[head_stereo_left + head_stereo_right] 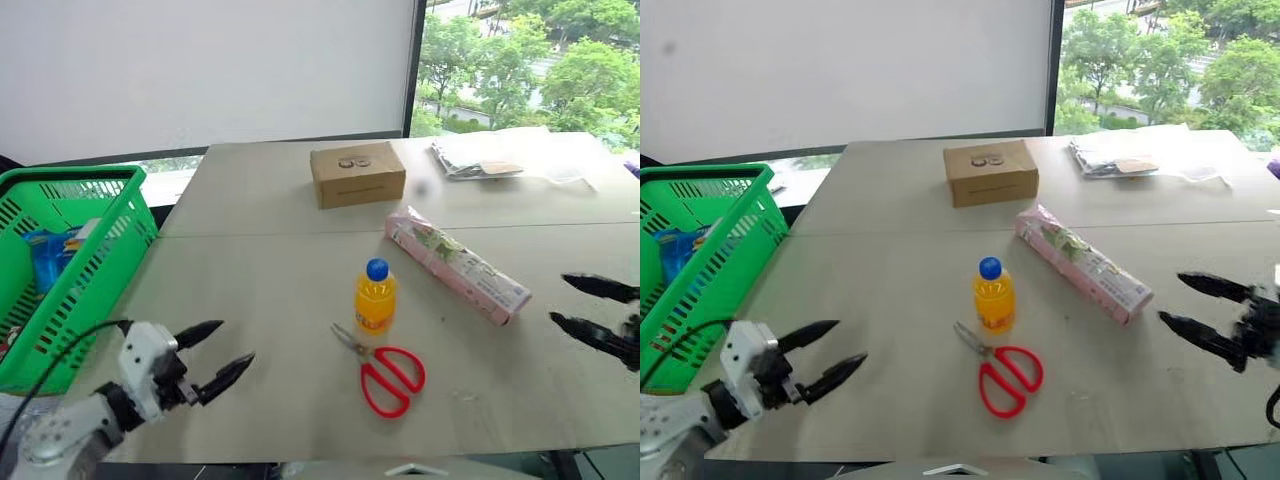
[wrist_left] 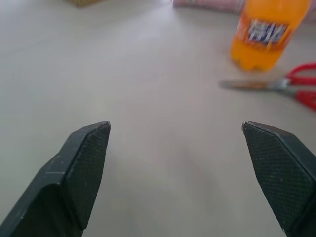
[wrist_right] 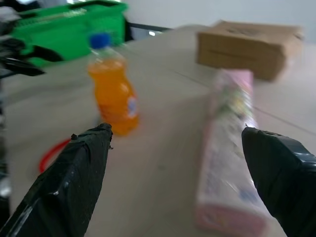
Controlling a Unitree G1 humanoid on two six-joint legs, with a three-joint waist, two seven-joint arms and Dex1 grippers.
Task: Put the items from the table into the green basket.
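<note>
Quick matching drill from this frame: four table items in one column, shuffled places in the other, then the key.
Items:
1. drink bottle
2. scissors
3. pink carton
4. cardboard box

Places:
A. far side, beyond the table seam
B. lying diagonally, nearest the right gripper
C. upright, mid-table
D. flat at the near edge, just in front of the bottle

Pairs: 1-C, 2-D, 3-B, 4-A

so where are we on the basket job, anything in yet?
None of the four is in. The bottle, pink carton, scissors and cardboard box all sit on the table. The green basket holds only some other packets. Nothing in hand: left gripper and right gripper hover open and empty.
</note>
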